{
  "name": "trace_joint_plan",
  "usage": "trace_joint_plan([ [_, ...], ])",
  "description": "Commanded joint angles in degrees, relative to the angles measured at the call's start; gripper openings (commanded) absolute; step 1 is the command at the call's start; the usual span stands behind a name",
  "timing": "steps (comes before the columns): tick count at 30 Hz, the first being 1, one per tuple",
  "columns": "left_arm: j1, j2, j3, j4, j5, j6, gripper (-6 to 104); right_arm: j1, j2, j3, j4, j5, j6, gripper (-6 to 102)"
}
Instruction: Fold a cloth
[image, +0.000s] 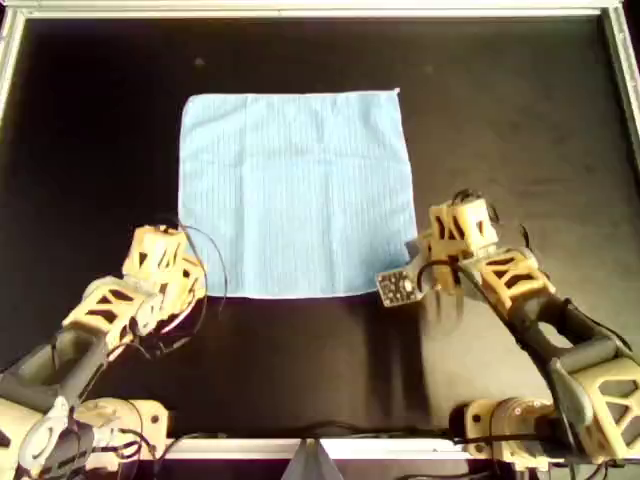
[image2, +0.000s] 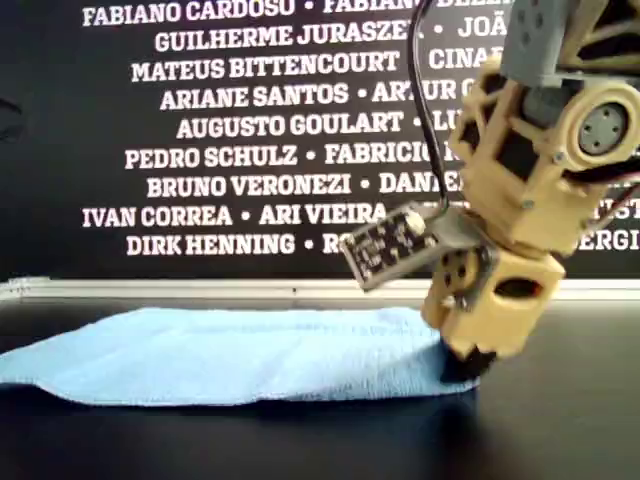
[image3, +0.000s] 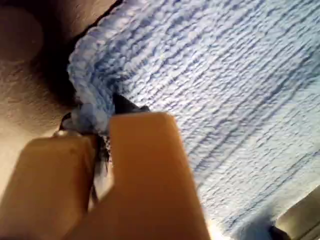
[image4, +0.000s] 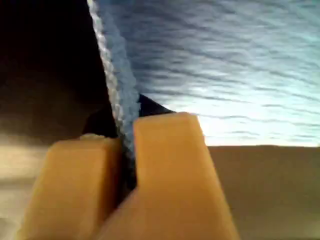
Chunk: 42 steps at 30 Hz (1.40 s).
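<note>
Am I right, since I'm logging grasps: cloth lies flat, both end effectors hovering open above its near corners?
No. Both wrist views show the left end effector and right end effector shut on the cloth edge, not open. The rest stands.

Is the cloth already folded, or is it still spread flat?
Spread flat: the cloth lies as one square layer in the overhead view. Left gripper and right gripper pinch its near corners.

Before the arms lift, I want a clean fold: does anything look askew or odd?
Nothing stands out. The cloth lies flat and square on the black table. The left gripper and right gripper are each shut on a near corner, which bunches slightly there.
</note>
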Motion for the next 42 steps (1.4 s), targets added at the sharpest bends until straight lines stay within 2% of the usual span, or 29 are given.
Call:
trace_joint_plan([
  [1, 1.8, 0.6, -7.6, -1.4, -0.2, 0.4, -2, -2.1, 3.5, -7.6, -2.4, -0.1, 0.09, 2],
  [6, 10.9, -5.5, -18.6, -1.4, -0.2, 0.4, -2, -6.4, 0.1, -16.3, -2.5, -0.2, 0.09, 2],
  [9, 13.1, -13.1, -26.6, -1.4, -0.1, 0.4, -2, -6.9, -3.7, -22.2, -3.9, -0.2, 0.09, 2],
  [18, 13.2, -35.6, -52.6, -1.4, 0.6, 0.4, -2, -6.8, -23.9, -45.4, -7.8, -0.3, 0.09, 2],
  [32, 13.2, -57.0, -88.4, -1.4, -0.1, 0.4, -2, -6.9, -50.5, -86.0, -7.8, -0.3, 0.09, 2],
  [42, 14.2, -67.9, -105.4, -1.4, -0.2, 0.4, -2, -7.4, -65.5, -108.4, -7.8, -0.3, 0.09, 2],
])
